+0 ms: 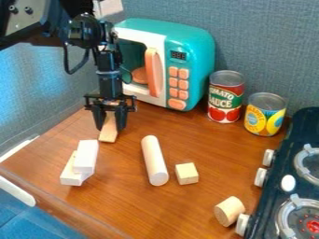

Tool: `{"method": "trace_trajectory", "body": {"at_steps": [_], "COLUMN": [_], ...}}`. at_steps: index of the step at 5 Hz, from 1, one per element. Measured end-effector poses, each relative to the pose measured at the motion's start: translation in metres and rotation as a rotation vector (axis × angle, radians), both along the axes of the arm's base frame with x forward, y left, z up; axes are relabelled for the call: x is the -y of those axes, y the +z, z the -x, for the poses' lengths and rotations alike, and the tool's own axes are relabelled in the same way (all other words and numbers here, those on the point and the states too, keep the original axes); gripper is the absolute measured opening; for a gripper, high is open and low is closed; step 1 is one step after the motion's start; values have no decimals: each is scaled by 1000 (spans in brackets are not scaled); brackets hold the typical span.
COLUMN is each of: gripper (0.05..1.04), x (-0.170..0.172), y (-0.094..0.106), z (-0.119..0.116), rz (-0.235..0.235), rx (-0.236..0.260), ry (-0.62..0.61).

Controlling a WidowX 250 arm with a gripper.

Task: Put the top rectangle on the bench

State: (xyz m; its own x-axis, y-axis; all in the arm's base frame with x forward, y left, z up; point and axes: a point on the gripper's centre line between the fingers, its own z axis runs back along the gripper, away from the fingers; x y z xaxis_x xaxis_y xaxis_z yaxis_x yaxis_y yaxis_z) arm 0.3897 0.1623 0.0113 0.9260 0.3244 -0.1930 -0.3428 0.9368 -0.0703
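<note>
The gripper (110,128) hangs low at the upper left of the work surface, in front of the toy microwave. Its fingers stand apart and point down, with a light wooden block (108,133) lying between and in front of them. At the left, nearer the camera, two white rectangular blocks are stacked. The top rectangle (86,156) rests on the lower rectangle (72,172), at an angle to it. The brown wooden bench (124,200) carries them all.
A teal toy microwave (198,51) stands behind the gripper, with two cans (226,95) beside it. A wooden cylinder (154,161), a cube (186,173) and a short cylinder (229,211) lie mid-bench to lower right. The black stove (280,186) borders the right.
</note>
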Motion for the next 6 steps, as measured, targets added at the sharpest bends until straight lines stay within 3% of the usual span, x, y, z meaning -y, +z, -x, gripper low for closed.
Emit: {"method": "trace_trajectory", "body": {"at_steps": [1,2,3,4,5,6], "gripper": [648,950,1004,999,999,999], "x": [-4,-2,1,4,30,56], "y": [-2,-3,1,33,62,63], "z": [-1,0,13,24,37,32], "rz": [-9,2,10,-18,-169,-254], "rx": [-10,-1,42,125,196,175], "ry": [18,40,54,47,-56,-146]}}
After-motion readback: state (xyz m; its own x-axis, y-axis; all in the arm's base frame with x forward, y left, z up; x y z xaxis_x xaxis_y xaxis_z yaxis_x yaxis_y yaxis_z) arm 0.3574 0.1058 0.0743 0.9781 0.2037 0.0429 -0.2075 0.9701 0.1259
